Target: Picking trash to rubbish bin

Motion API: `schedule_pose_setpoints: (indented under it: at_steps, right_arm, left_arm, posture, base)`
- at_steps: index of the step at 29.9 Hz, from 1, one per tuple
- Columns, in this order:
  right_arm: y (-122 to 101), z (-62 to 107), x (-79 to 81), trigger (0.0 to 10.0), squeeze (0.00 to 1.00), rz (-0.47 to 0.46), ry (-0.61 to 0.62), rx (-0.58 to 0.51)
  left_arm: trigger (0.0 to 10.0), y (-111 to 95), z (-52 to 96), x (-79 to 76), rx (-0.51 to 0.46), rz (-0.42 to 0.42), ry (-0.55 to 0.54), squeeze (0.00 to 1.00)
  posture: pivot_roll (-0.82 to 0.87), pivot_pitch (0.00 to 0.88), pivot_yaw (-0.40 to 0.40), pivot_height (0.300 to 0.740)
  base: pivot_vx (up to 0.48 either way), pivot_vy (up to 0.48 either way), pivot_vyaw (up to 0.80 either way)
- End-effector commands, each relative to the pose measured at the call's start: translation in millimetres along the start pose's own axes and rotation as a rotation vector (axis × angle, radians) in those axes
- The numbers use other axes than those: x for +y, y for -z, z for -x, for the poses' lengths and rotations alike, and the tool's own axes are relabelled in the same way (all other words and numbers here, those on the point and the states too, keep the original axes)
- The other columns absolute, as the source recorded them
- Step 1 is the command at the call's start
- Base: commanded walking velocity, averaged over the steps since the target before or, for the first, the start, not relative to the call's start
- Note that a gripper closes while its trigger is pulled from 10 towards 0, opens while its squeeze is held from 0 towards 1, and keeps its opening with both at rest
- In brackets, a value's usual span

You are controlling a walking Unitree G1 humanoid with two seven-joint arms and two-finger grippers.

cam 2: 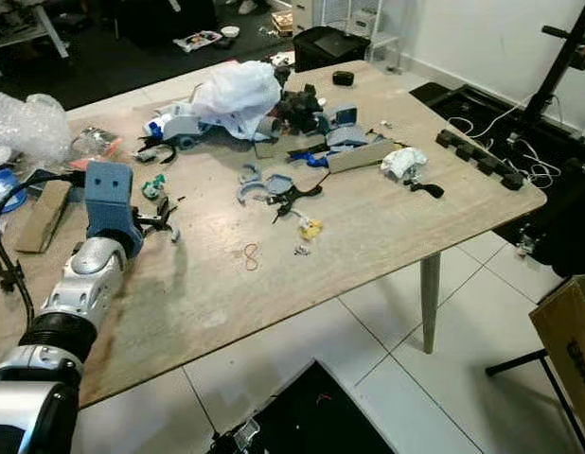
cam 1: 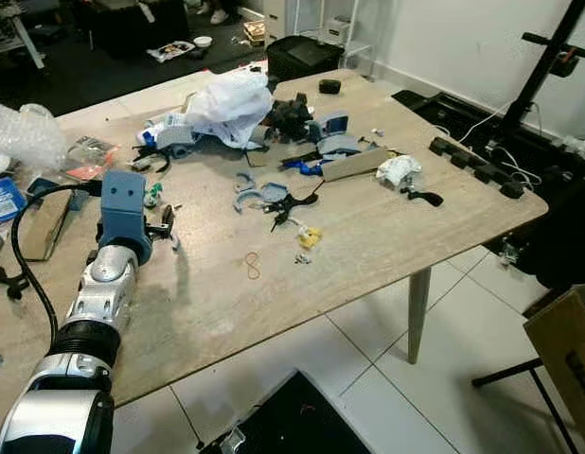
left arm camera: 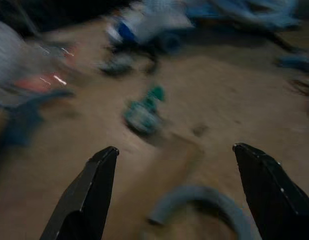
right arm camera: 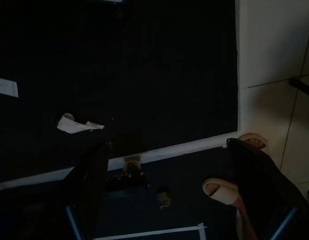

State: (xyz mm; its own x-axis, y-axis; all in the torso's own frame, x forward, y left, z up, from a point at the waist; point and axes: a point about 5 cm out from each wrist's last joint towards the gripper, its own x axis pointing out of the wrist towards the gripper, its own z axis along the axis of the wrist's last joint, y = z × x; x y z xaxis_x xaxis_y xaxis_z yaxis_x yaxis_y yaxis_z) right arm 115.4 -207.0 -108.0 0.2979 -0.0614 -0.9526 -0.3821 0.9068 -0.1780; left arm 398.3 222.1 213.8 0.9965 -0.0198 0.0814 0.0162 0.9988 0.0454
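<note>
On the table: the wooden table (cam 1: pixel 368 236) carries a spread of litter, with a white plastic bag (cam 1: pixel 231 102) as its tallest heap toward the far edge.
Writing: no brand or label can be read; a blue packet (cam 1: pixel 3 200) at the table's left edge bears print too small to make out.
Left gripper: the left gripper (left arm camera: pixel 177 192) hangs low over the tabletop, near-left of the white plastic bag, on a silver arm with a blue wrist block (cam 1: pixel 122 210).
Left fingers: the two black fingers (left arm camera: pixel 89 195) stand wide apart and hold nothing; a grey curved plastic piece (left arm camera: pixel 199 202) lies on the wood below them, untouched.
Trash ahead: a small green and white scrap (left arm camera: pixel 142 110) lies just beyond the fingers, toward the bag.
Other litter: a rubber band (cam 1: pixel 252 266), a yellow scrap (cam 1: pixel 309 236) and a crumpled white wad (cam 1: pixel 398 170) sit on the near side of the bag; bubble wrap (cam 1: pixel 26 132) is well to its left.
Right gripper: the right gripper (right arm camera: pixel 164 200) hangs over a dark mat (right arm camera: pixel 144 65) beside pale floor tiles (right arm camera: pixel 274 45), fingers spread wide and empty.
Person: a foot in a sandal (right arm camera: pixel 222 192) is near the right gripper.
</note>
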Motion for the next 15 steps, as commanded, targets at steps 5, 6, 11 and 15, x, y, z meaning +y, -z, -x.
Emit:
schedule_pose_setpoints:
  at_steps: [5, 6, 11, 15]
  right_arm:
    - [21.3, 0.7, 22.9, 10.0, 0.00, 0.015, -0.070, 0.059]
    - [21.4, 0.7, 22.9, 10.0, 0.00, 0.016, -0.071, 0.058]
    - [21.4, 0.8, 23.2, 10.0, 0.00, 0.019, -0.073, 0.056]
    - [22.7, 0.9, 23.8, 10.0, 0.00, 0.017, -0.075, 0.056]
  left_arm:
    - [10.0, 7.0, 1.1, -26.1, 0.025, 0.106, 0.168, 0.00]
    - [10.0, 7.6, 1.5, -29.5, 0.022, 0.105, 0.182, 0.00]
    - [10.0, 13.2, 3.6, -32.4, 0.027, 0.023, 0.178, 0.00]
    - [10.0, 17.5, 6.6, -29.7, 0.016, -0.201, 0.127, 0.00]
  posture:
    - [-0.12, 0.345, 0.052, 0.740]
    - [-0.12, 0.345, 0.052, 0.740]
    - [-0.12, 0.349, 0.051, 0.740]
    - [-0.11, 0.356, 0.053, 0.740]
  base:
    - [0.000, 0.000, 0.00]
    - [0.000, 0.000, 0.00]
    - [0.000, 0.000, 0.00]
    - [0.000, 0.000, 0.00]
